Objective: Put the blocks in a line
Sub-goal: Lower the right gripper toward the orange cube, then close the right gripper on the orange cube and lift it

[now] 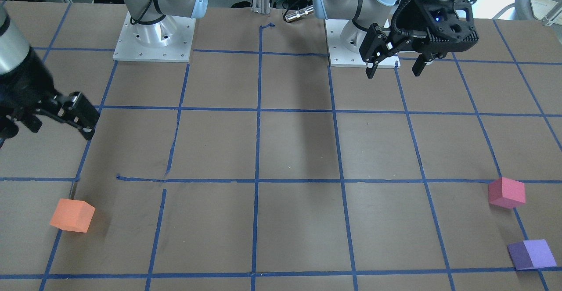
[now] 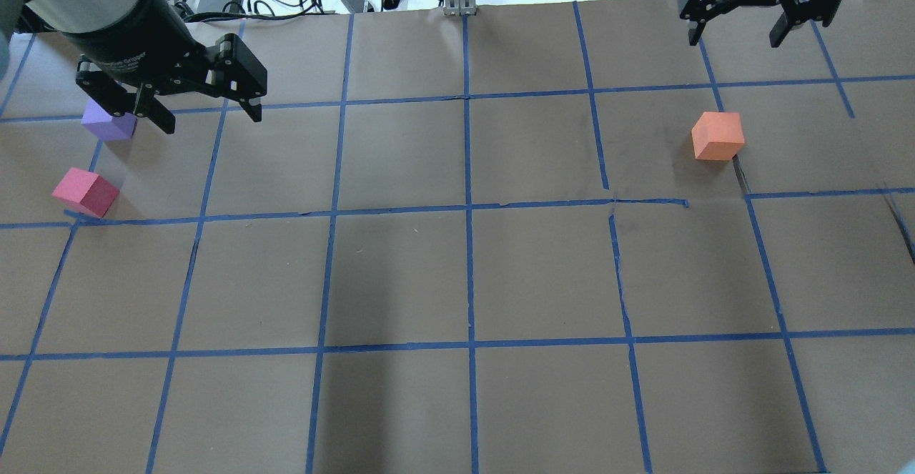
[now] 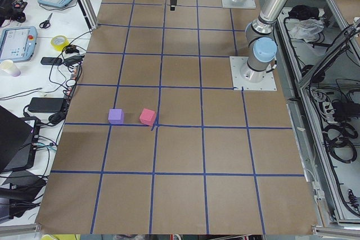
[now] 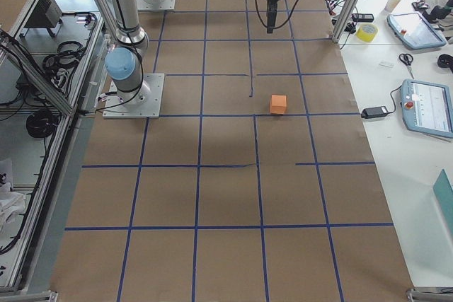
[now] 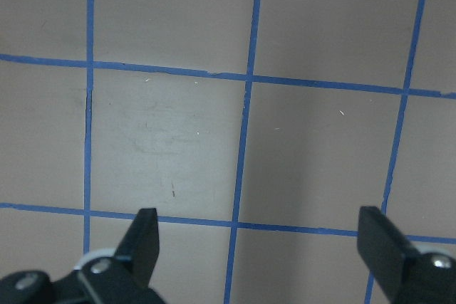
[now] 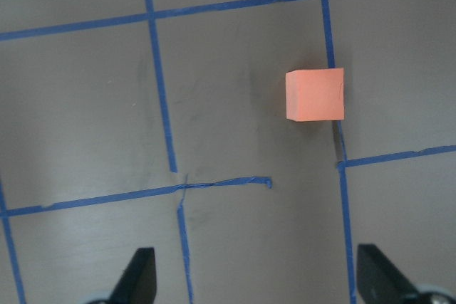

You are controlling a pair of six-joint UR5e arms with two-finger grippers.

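the orange block (image 2: 717, 136) sits well apart from the pinkish-red block (image 2: 84, 192) and purple block (image 2: 107, 125), nothing lined up yet. left gripper (image 2: 209, 118) and right gripper (image 2: 735, 39) hover empty, jaws wide; next, likely, one must descend over a block.

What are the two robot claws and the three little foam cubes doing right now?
Left gripper: open, holding nothing.
Right gripper: open, holding nothing.
Orange foam cube: lying on the table alone, untouched.
Purple foam cube: lying on the table, untouched.
Pinkish-red foam cube: lying on the table, untouched, apart from the purple one.
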